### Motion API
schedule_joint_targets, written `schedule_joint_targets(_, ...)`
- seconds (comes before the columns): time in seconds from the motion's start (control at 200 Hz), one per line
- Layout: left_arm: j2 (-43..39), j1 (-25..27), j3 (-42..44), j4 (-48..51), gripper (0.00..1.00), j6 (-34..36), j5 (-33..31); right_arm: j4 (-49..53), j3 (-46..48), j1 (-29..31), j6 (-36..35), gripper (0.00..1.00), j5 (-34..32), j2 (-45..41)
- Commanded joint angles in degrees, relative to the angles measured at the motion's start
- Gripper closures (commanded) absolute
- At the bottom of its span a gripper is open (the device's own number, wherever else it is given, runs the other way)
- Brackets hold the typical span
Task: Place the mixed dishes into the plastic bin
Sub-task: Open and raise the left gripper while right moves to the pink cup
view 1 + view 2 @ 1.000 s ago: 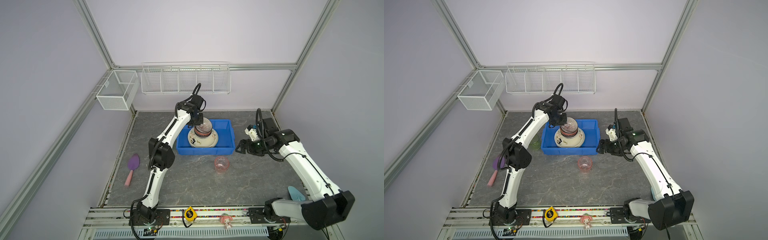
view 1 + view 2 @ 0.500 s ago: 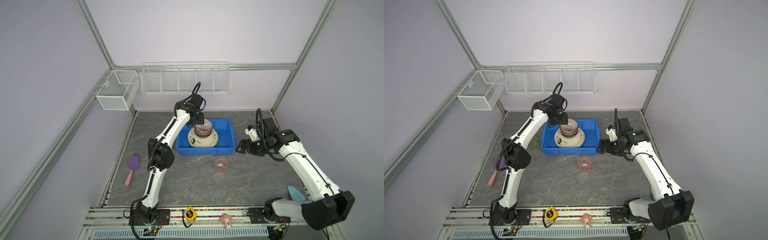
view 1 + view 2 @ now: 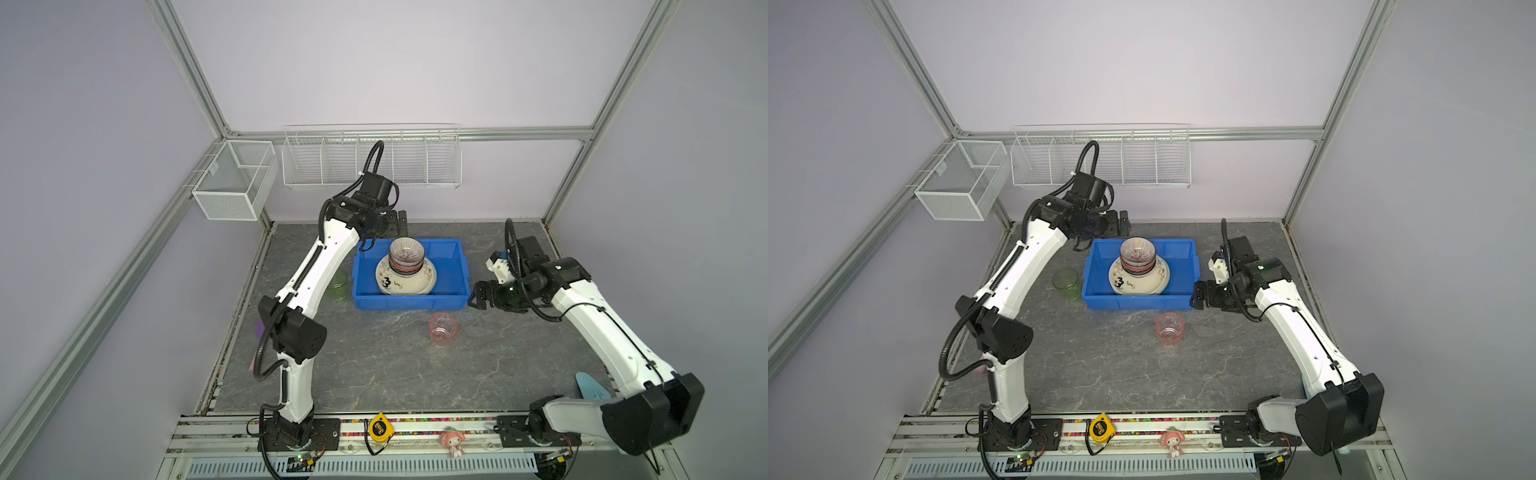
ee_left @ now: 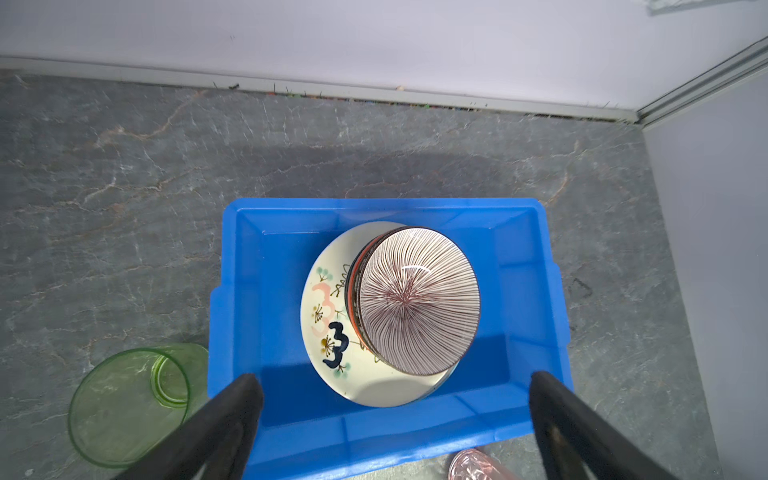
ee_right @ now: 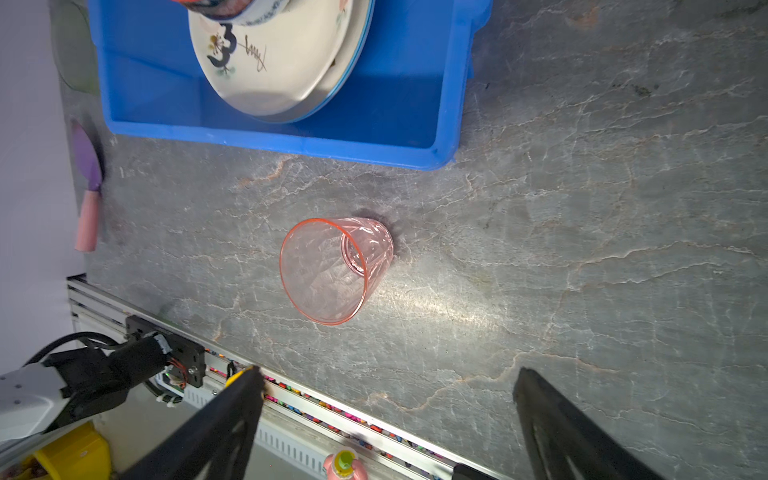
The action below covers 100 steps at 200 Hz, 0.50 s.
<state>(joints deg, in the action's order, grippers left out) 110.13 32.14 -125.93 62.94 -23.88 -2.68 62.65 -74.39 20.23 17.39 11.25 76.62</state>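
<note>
**Left jaws off the bowl stack; two cups still outside**

The left gripper [image 3: 397,223] has backed off from the stack to the bin's far-left corner, jaws now wide apart and empty.

The green cup [image 3: 1066,283] stands just beside the blue plastic bin [image 3: 407,302], under the left arm; a low sweep could topple it. Inside the bin, the striped bowl [image 3: 406,249] sits high and off-centre on the cream "3" plate [image 3: 388,286], so a nudge might slide it.

The pink cup [image 3: 443,329] has open table all round. The right gripper [image 3: 478,297], jaws apart and empty, hangs near the bin's right rim, which could snag it.
</note>
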Motion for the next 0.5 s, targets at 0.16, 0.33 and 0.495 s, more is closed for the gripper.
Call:
schedule_joint_targets(0.16, -18.2, -0.4, 24.8, -17.1, 0.00, -0.2, -3.2, -2.5, 1.5, 7.5, 4.0, 0.07, -7.5, 4.4)
schedule_joint_targets(0.33, -28.1, -0.6, 38.6, -24.4, 0.01, -2.5, -6.9, -5.5, 2.8, 11.6, 5.9, 0.16, -9.6, 7.4)
schedule_joint_targets(0.495, -31.2, -0.8, 42.7, -22.8, 0.02, -2.9, -8.5, -7.4, 3.7, 14.2, 6.9, 0.25, -10.7, 10.9)
